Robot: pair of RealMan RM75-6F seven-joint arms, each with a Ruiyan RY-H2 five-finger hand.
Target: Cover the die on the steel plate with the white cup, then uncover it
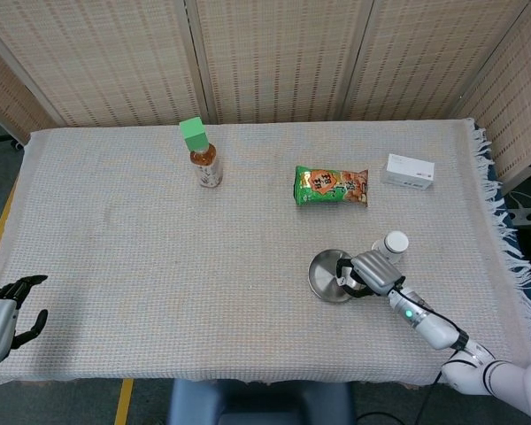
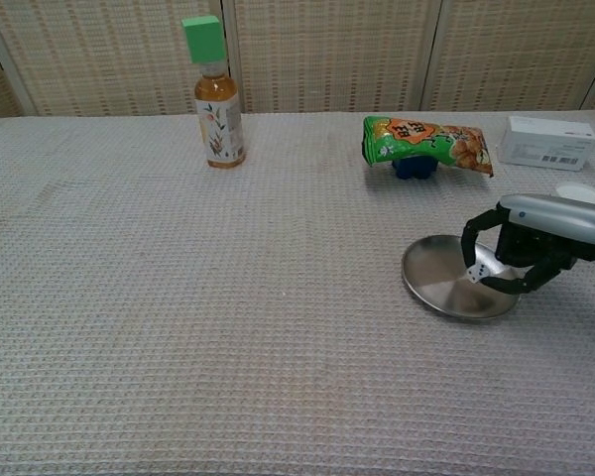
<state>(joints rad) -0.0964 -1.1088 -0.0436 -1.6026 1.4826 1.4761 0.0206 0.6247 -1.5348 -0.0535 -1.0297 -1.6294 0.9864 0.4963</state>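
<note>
We lower our right hand [image 2: 521,260], pinching the die [image 2: 476,272], and release it mid steel plate [image 2: 431,278].

- The right hand [image 2: 521,260] holding the die [image 2: 475,273] sits over the right side of the steel plate [image 2: 438,278], blocking that side.
- The white cup [image 1: 391,246] stands just behind the hand.
- The snack bag [image 1: 331,187] and white box [image 1: 411,171] lie farther back.
- The bottle [image 1: 204,159] stands far off to the left.
- Wide bare cloth [image 1: 159,266] lies left of the plate.
</note>
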